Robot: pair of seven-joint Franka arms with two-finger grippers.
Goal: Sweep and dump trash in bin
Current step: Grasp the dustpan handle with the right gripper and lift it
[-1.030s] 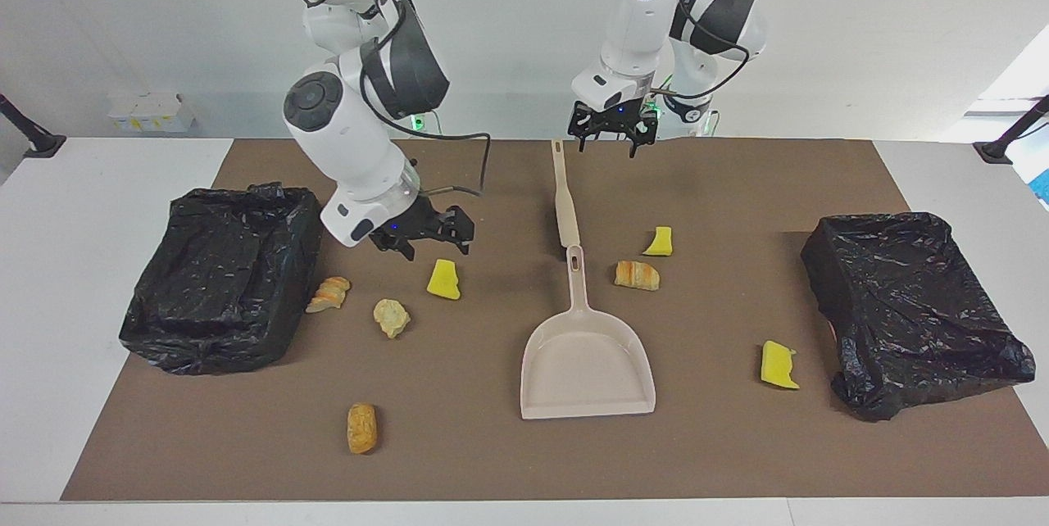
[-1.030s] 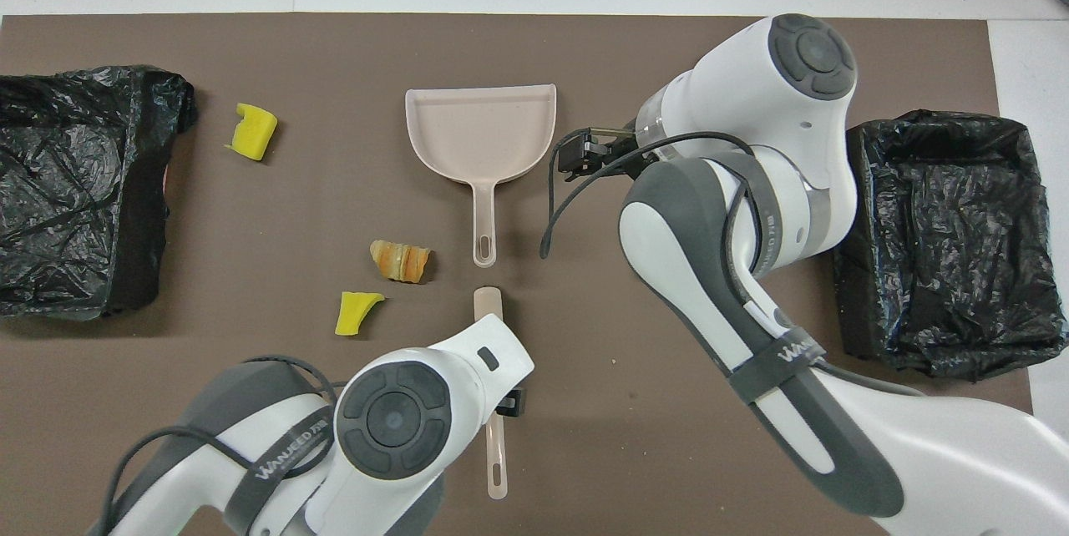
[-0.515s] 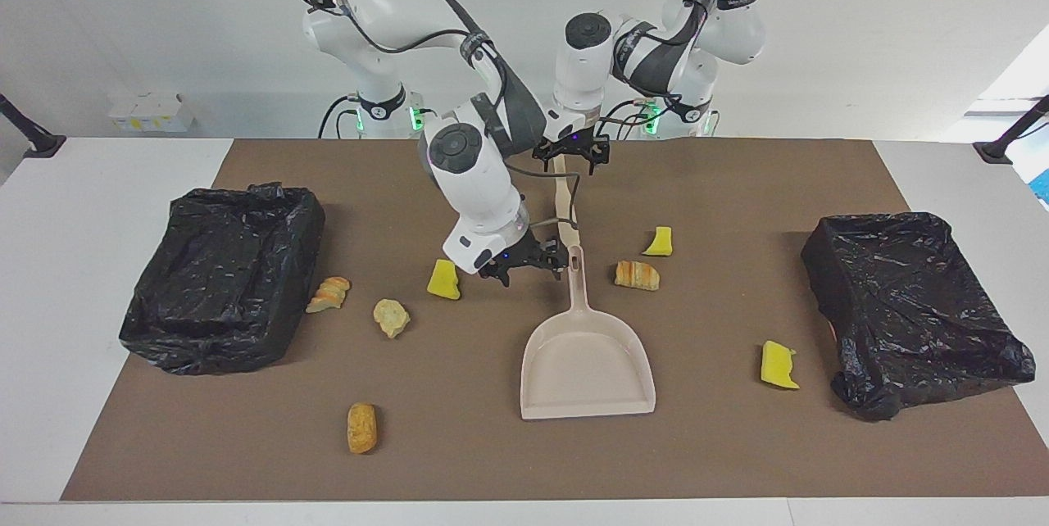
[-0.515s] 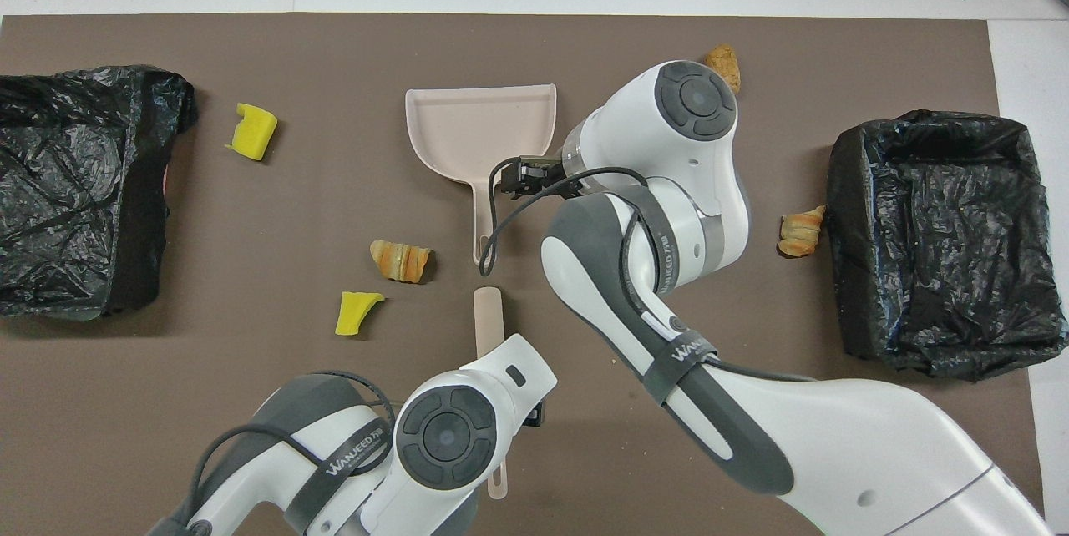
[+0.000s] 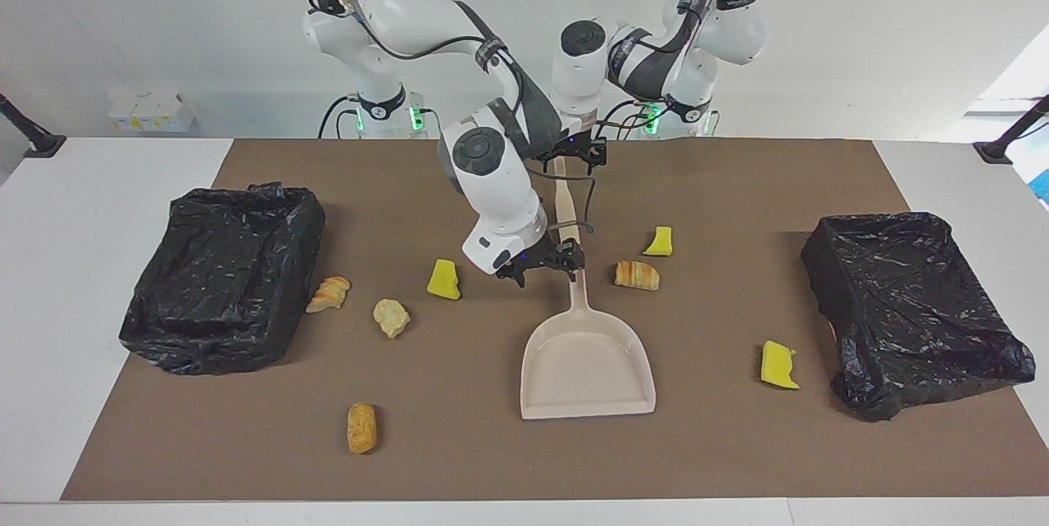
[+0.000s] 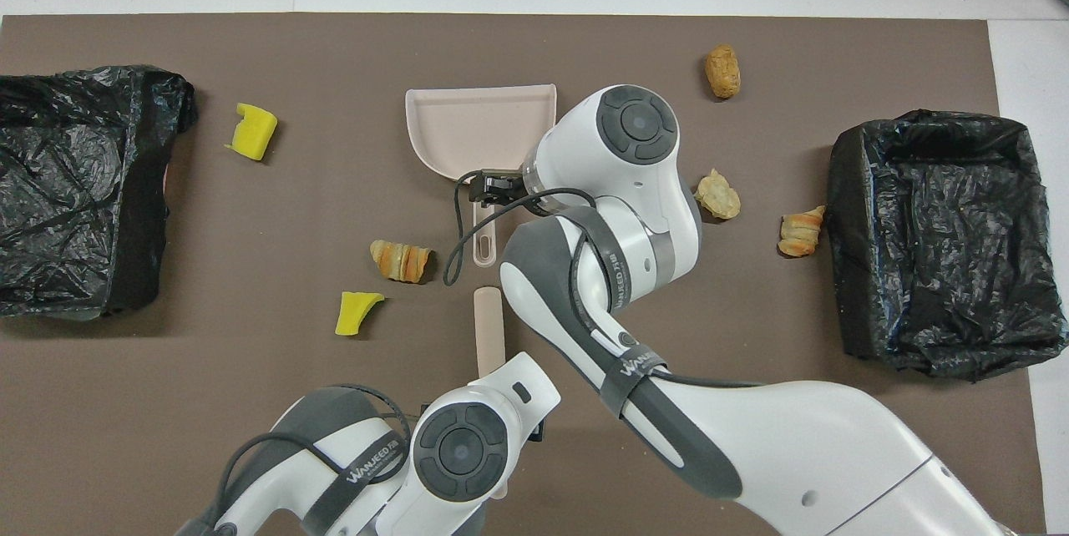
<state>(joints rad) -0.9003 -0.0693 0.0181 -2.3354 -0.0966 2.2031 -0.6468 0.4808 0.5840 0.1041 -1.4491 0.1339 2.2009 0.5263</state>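
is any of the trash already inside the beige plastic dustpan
No, the beige plastic dustpan lies bare on the brown mat, and small pieces such as the tan striped pastry piece lie on the mat beside it.

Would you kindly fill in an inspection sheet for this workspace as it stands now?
Surface: brown mat over a white table.
Job's things: seven trash pieces, three yellow wedges and four bread pieces, scattered on the mat; beige dustpan and brush handle mid-table; a black-lined bin at each end.
Clutter: nothing seen.
Grippers: right gripper open over the dustpan's handle; left gripper open over the brush handle.
Cables: black cable loops off the right wrist.
Surroundings: white wall, small white box.
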